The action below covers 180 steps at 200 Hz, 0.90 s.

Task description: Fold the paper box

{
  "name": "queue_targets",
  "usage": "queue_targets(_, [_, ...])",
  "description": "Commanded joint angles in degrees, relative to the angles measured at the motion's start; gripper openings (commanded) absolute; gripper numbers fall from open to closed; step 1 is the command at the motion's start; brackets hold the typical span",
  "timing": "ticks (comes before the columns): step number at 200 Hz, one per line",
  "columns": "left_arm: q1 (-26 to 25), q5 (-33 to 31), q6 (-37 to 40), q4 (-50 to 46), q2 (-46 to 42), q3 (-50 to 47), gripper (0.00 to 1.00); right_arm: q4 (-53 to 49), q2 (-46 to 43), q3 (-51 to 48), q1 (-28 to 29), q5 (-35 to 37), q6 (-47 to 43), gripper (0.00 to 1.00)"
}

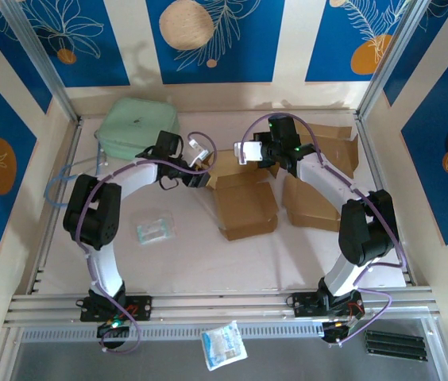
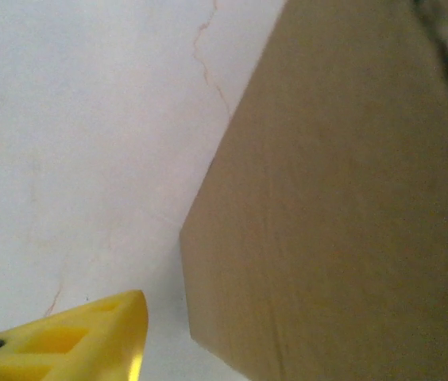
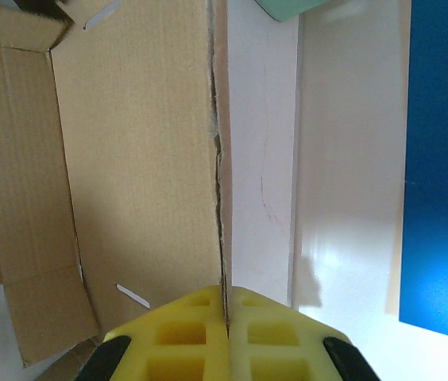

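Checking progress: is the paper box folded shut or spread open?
Spread open: the paper box shows unfolded panels and flaps; the right gripper pinches one edge.

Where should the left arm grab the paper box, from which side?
Probably the left flap of the paper box, by its thin free edge, from the left, a finger on each face: that edge stands clear of the table, and the right gripper pinches the far edge.

A: What kind of place is this?

B: A robot test cell in a laboratory, I think. A white-and-black left arm (image 1: 101,214) and right arm (image 1: 363,226) are bolted on a silver aluminium rail (image 1: 224,305).

A: What surrounds them?

B: A white table (image 1: 208,262), cream walls with blue printed leaf panels (image 1: 216,40), and metal frame posts (image 1: 37,55).
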Motion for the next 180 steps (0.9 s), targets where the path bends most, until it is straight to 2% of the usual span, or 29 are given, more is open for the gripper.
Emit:
queue_targets(1, [-0.8, -2.3, -6.2, 4.9, 0.9, 0.3, 0.53, 0.2, -1.8, 0.1, 0.2, -0.9, 1.1, 0.00])
queue_targets(56, [-2.6, -2.7, -18.4, 9.8, -1.3, -1.8, 0.48, 1.5, -1.7, -0.3, 1.0, 0.8, 3.2, 0.00])
queue_targets(83, [-2.7, 0.0, -25.3, 14.1, -0.8, -1.4, 0.49, 1.7, -1.1, -0.2, 1.6, 1.6, 3.3, 0.00])
queue_targets(124, [-2.8, -10.0, -25.4, 9.5, 1.5, 2.0, 0.47, 1.5, -1.5, -0.5, 2.0, 1.6, 3.6, 0.00])
queue_targets(152, [-3.7, -4.3, -26.2, 11.8, 2.1, 2.1, 0.50, 1.5, -1.7, -0.5, 2.0, 1.3, 4.4, 0.00])
queue_targets(180, [-5.6, -4.1, -27.2, 11.6, 2.7, 2.6, 0.52, 2.3, -1.0, -0.6, 2.7, 2.6, 5.7, 0.00])
